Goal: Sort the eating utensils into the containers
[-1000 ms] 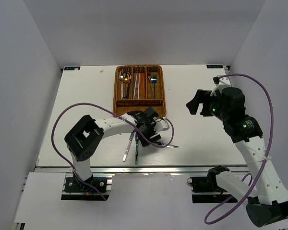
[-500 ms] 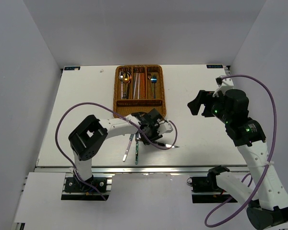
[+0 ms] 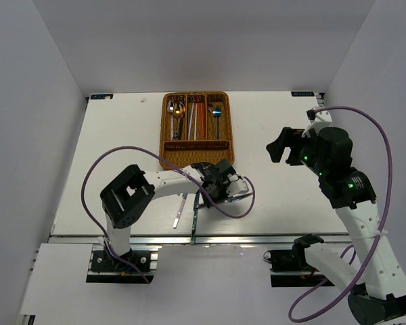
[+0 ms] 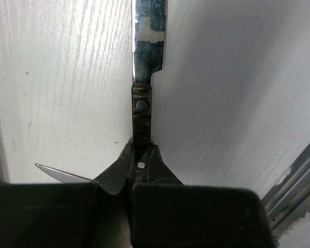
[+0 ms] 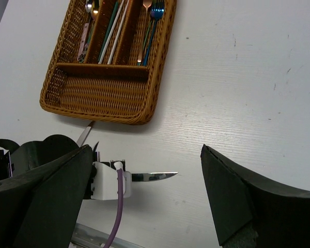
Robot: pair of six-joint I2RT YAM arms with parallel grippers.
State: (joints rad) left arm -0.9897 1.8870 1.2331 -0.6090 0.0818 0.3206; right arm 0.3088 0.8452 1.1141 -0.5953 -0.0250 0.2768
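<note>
Top external view, left to right: a silvery loose utensil [image 3: 178, 215] and a dark green loose utensil [image 3: 195, 218] lay near the front edge of the desk [image 3: 122, 135], both running roughly front to back. Just right of them, the left gripper [image 3: 220, 184] sat low over the desk, in front of the wicker tray [image 3: 164, 128]

Left wrist view: fingers [image 4: 113, 173] clenched on the dark handle end of the knife [image 4: 142, 93], blade projecting straight out ahead. Could not tell whether the knife was clear of the desk. A second pointed tip [image 4: 57, 173] showed at lower left, close by

Knife axis: about parallel to the desk's front edge, blade tip towards the robot's right, so crosswise to the tray's three long slots and in line with the crosswise slot [image 5: 101, 95], which showed no cutlery

Right gripper [image 3: 279, 145] was well apart at the right and raised, fingers released and holding nothing

Judgement, step in hand: carry the knife to the tray. The grip is far back on the handle, so lift level and slowly, clear the neighbouring tip, and align the axis with the chosen slot before lowering over the rim
</note>
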